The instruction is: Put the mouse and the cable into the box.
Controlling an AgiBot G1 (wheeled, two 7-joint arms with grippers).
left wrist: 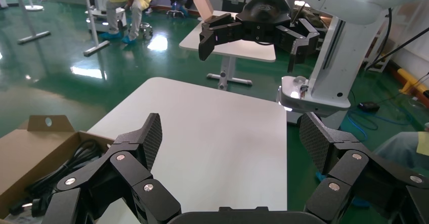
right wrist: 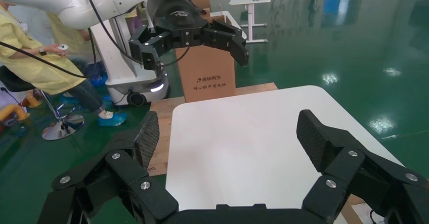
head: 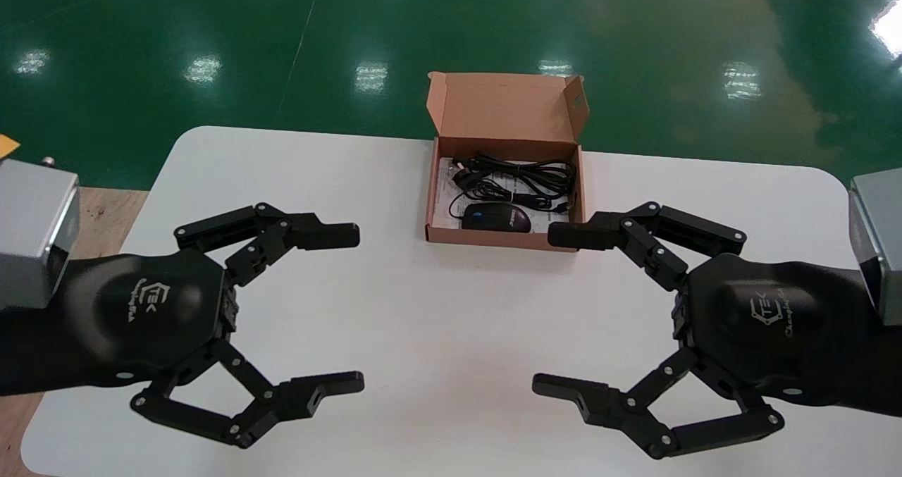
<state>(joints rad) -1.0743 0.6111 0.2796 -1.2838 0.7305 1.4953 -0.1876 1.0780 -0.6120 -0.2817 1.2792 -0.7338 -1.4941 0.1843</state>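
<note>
- Lying inside the open cardboard box (head: 493, 239) at the far middle of the white table (head: 437, 322), the black mouse (head: 495, 218) sits against the near wall. The black cable (head: 525, 177) is bundled loosely behind it, toward the hinged lid.
- Both items appear to rest on a white sheet (head: 445, 188) that lines the box floor. The lid stands upright and open.
- The left gripper (head: 354, 308) hovers over the near left of the table with its jaws spread wide, grasping nothing.
- The right gripper (head: 550, 310) mirrors it on the near right, jaws equally spread and empty. Its upper finger overlaps the box's near right corner in the head view, but is well above it and they do not touch.
- Judging by how things lie, the packing looks done, since both items are inside the walls.
- The mouse is probably light and rigid, with a smooth, curved shell that could slip. The surest hold would be across its narrow flanks.
- The cable is likely light and limp, prone to uncoiling or snagging. It is best pinched through the thick middle of the bundle, not at a loose end.
- The box seems thin and light, so a nudge at a wall could slide it.
</note>
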